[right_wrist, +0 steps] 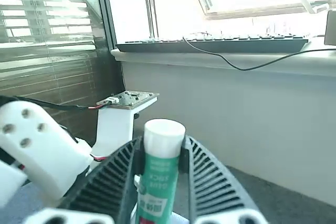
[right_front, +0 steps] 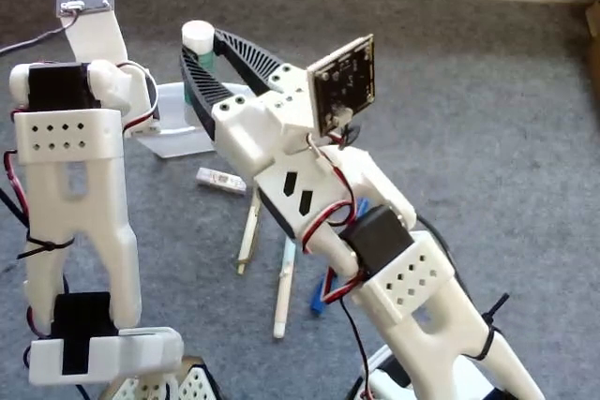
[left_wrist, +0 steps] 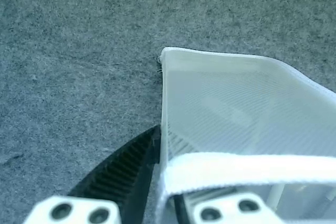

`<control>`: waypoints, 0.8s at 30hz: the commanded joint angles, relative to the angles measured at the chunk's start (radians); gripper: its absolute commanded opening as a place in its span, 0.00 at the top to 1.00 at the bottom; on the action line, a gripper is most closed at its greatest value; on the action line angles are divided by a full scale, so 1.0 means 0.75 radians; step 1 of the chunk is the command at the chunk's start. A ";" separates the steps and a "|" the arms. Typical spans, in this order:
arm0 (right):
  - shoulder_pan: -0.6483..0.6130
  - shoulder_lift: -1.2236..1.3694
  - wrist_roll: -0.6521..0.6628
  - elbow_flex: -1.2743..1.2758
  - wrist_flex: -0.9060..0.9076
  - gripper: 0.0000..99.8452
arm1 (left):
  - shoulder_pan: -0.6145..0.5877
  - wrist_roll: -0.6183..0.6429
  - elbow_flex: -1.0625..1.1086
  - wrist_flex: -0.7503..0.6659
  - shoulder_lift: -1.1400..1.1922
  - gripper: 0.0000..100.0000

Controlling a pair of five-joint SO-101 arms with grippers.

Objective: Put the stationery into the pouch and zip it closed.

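A white mesh pouch (right_front: 183, 135) lies on the grey carpet at the back left. My left gripper (left_wrist: 161, 145) is shut on one edge of the pouch (left_wrist: 236, 108), close to a corner, with a black finger (left_wrist: 126, 169) outside the mesh. My right gripper (right_front: 200, 48) hangs above the pouch, shut on a green glue stick (right_wrist: 159, 182) with a white cap (right_front: 198, 35), held upright. On the carpet lie a small white item (right_front: 220, 180), a cream pen (right_front: 248, 231), a white pen (right_front: 284, 288) and a blue item (right_front: 322, 299) partly under the right arm.
The left arm (right_front: 70, 194) stands at the left and also appears beside the glue stick in the right wrist view (right_wrist: 37, 145). The right arm (right_front: 375, 250) crosses the middle from the front right. Bare carpet (right_front: 487, 110) stretches to the right.
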 commanded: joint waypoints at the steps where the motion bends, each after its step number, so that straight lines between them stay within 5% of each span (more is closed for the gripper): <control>1: -0.015 -0.052 0.018 0.062 -0.163 0.99 | 0.030 0.018 0.007 -0.004 -0.024 0.99; 10: -0.028 -0.046 0.241 0.351 -0.533 0.99 | 0.030 0.018 0.007 -0.004 -0.024 0.99; 24: -0.024 -0.046 0.241 0.607 -0.772 0.99 | 0.030 0.018 0.007 -0.004 -0.024 0.99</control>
